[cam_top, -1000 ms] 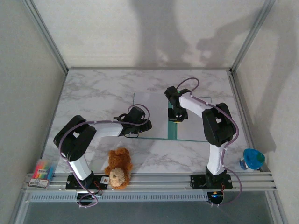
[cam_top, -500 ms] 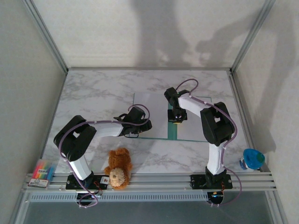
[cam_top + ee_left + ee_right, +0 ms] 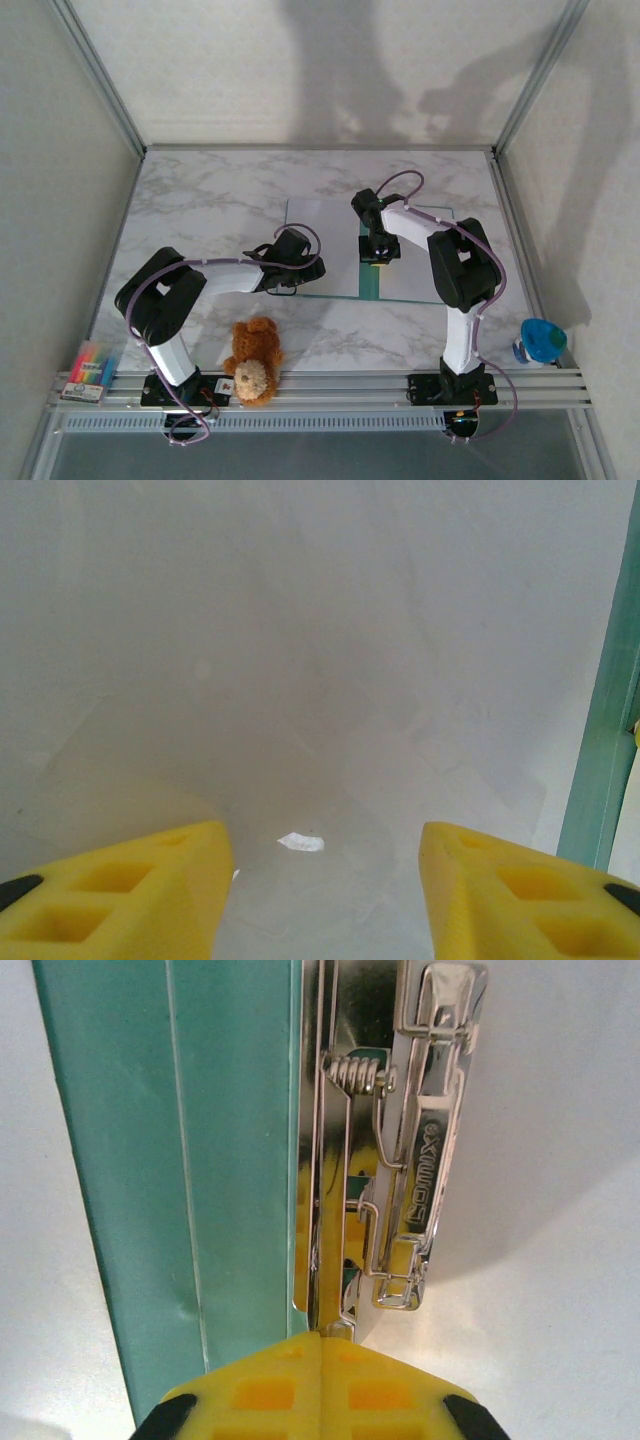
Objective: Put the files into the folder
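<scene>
Two arms are seen at work over a marble table [image 3: 200,200], on which the folder [image 3: 415,285] is laid open and flat at the centre, its teal spine strip [image 3: 369,285] running toward the near edge; the files [image 3: 322,225] are spread as a white sheet over the folder's left half, with a thin teal margin left showing along the near side, though how many sheets are stacked cannot be told; the left gripper [image 3: 325,880] is held low over that white surface with its yellow fingers spread and nothing between them, and whether the paper is touched cannot be made out; the right gripper [image 3: 322,1360] is pressed together at the spine, its tips set against the near end of the metal clip [image 3: 425,1150], and whether a thin edge of the metal is pinched cannot be told. Little is changed from a second ago: the right arm is shifted only slightly, its gripper kept at the spine, while the left arm is held where it was; the paper is judged to be already in place inside the cover, so the clip is taken to be the step in hand, with the cover yet to be shut; a teddy bear [image 3: 252,365] is left sitting by the near rail, well apart from the folder.
</scene>
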Controlling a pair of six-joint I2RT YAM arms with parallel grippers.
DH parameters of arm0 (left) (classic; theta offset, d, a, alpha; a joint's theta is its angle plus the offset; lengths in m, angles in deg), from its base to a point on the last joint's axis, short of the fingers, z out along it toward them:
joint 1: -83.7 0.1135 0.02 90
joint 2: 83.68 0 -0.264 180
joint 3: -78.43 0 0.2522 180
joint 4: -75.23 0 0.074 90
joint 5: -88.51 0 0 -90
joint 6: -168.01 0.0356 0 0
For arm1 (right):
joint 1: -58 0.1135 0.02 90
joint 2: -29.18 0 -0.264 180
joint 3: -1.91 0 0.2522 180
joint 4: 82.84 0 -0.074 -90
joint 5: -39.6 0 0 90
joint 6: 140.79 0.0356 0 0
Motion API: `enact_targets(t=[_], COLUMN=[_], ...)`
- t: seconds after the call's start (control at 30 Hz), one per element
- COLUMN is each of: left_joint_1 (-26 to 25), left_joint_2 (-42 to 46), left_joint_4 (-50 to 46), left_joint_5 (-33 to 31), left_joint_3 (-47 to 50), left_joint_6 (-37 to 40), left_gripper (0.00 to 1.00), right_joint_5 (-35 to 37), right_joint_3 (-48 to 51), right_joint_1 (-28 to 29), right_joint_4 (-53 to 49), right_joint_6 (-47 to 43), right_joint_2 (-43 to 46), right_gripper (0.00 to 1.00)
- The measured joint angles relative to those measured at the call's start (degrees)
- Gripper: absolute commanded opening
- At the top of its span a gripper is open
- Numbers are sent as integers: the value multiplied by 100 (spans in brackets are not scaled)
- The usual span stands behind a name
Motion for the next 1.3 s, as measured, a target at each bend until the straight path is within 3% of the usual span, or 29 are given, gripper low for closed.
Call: enact_targets(t=[1.3], left_joint_1=[-4], left_joint_2=[46], left_joint_4=[85], left_joint_5=[-4], left_joint_3=[76], left_joint_6=[0], left_gripper=[54], right_joint_5=[-258], right_joint_3=[-9], right_joint_1=[-35], right_joint_4=[-7], right_joint_6=[105], right_joint_2=[105], right_gripper=[5])
